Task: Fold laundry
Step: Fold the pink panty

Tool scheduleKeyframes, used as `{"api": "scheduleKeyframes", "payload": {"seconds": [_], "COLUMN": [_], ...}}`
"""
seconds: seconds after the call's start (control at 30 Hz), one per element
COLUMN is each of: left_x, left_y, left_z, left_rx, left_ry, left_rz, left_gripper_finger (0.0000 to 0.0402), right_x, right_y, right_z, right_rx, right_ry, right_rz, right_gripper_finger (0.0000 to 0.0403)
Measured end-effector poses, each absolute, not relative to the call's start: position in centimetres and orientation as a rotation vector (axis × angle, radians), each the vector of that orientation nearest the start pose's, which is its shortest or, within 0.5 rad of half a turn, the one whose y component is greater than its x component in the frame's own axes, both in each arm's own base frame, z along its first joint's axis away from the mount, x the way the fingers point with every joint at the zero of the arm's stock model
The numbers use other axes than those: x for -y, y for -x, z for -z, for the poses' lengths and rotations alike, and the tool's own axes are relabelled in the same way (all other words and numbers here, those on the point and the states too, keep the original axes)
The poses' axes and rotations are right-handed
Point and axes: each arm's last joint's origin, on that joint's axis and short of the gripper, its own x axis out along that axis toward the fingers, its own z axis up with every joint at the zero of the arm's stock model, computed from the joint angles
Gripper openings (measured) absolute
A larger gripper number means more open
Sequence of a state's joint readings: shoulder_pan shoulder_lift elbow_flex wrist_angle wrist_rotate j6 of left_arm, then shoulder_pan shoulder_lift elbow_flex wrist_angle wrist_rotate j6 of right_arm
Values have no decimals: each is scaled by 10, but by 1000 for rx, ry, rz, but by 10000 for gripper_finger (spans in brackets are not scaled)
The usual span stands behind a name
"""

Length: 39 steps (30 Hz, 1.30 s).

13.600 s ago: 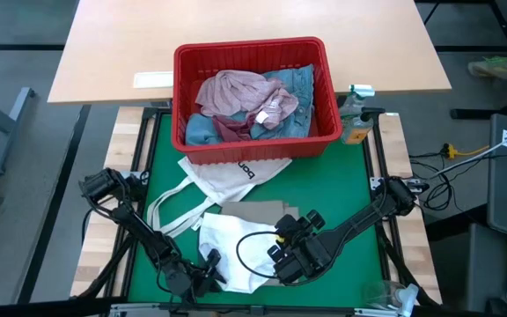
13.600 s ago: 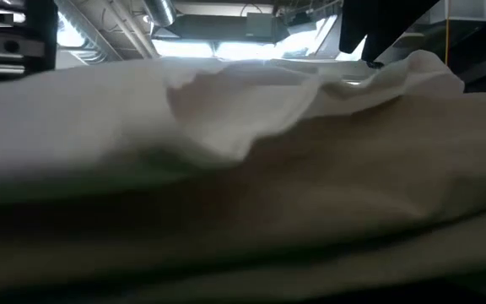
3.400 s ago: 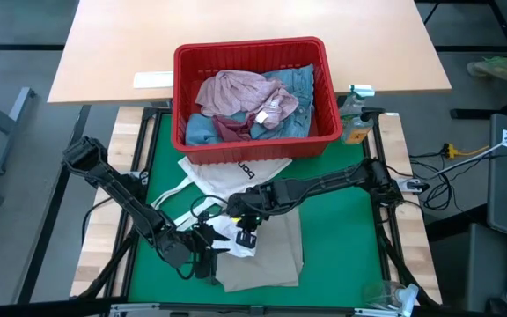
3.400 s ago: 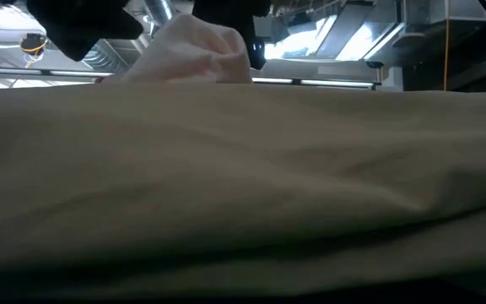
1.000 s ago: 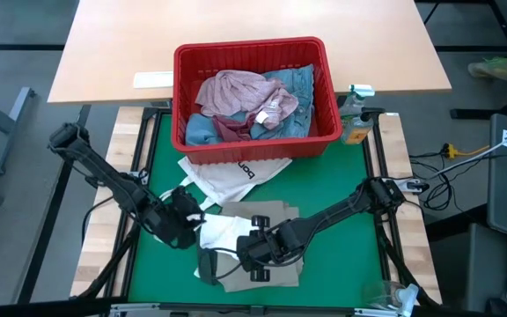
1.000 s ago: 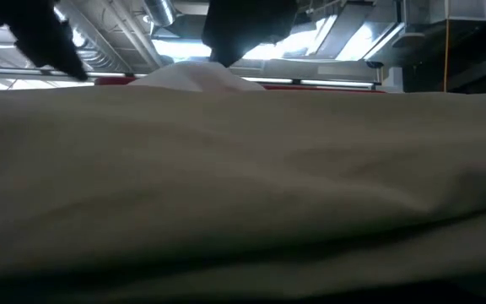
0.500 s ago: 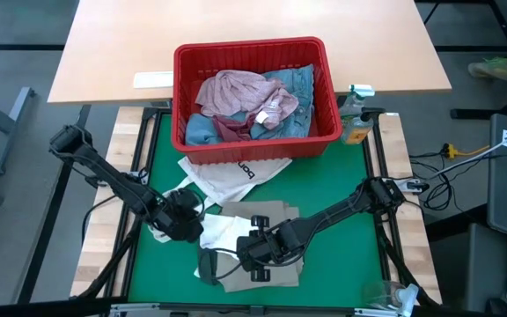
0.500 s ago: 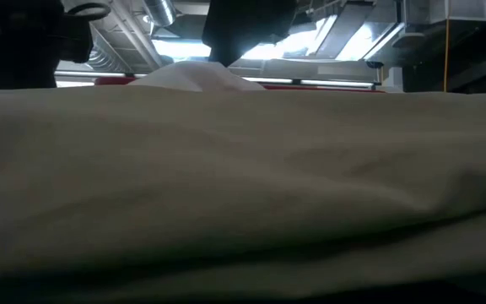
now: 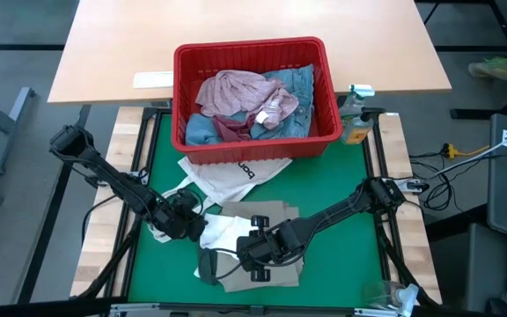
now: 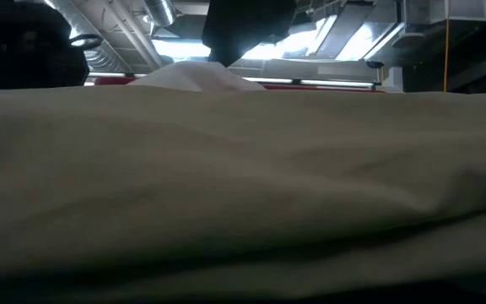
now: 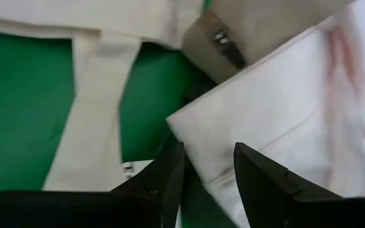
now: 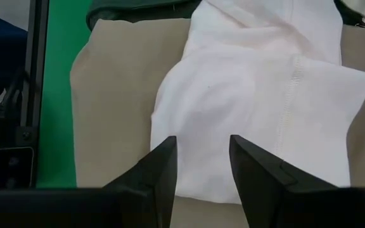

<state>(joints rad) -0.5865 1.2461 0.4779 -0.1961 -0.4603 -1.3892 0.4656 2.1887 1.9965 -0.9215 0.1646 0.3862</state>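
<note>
Near the front of the green mat (image 9: 341, 189), the right gripper (image 9: 255, 249) sits low over a white garment (image 9: 221, 231), fingers (image 12: 159, 166) parted w/ the cloth's edge just ahead of them; nothing pinched between them in the wrist view. Left gripper (image 9: 186, 220) is just beside that garment's other edge, fingers (image 11: 167, 174) also apart, cloth right at the tips but not clearly clamped. White garment lies crumpled on top of beige trousers (image 9: 271, 216), which are spread flat under it & fill the low view almost wholly. A dark green bit of fabric (image 9: 208, 263) shows at the trousers' near-left corner. White tote (image 9: 227, 176) w/ black lettering lies on the mat between the trousers and the basket, straps trailing toward the left arm.

Red basket (image 9: 252, 53) stands at the mat's far edge, upright. Inside: mottled pink top (image 9: 236, 90) heaped on top, blue jeans (image 9: 299, 84) under and to its right, a small white tag (image 9: 271, 110) on the pink top.
</note>
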Motion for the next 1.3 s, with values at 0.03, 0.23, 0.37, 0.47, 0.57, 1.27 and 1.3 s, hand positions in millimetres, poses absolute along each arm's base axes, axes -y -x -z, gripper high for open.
{"api": "scheduleKeyframes", "payload": {"seconds": [0.03,0.23,0.37,0.47,0.57,1.27,1.3], "left_x": [103,101,102,104,106,104,104], "left_y": [-178,-176,-177,-178,-181,-176,-175], "left_z": [-147,-143,-144,-143,-140,-166,-170], "left_rx": [-732,-741,-732,-732,-728,-692,-680], "left_ry": [830,855,865,875,880,944,955], "left_rz": [-461,-480,-470,-460,-449,-304,-294], "left_gripper_finger": [132,132,132,132,132,4,4], "right_x": [-206,-205,-205,-205,-205,-205,-205], "right_y": [-420,-420,-420,-420,-420,-420,-420], "right_z": [-244,-244,-244,-244,-244,-244,-244], "right_rx": [-1088,-1088,-1088,-1088,-1088,-1089,-1089], "right_ry": [-1,-1,-1,-1,-1,-2,-2], "right_rz": [-60,-60,-59,-59,-59,-59,-59], "right_gripper_finger": [143,143,143,143,143,143,143]}}
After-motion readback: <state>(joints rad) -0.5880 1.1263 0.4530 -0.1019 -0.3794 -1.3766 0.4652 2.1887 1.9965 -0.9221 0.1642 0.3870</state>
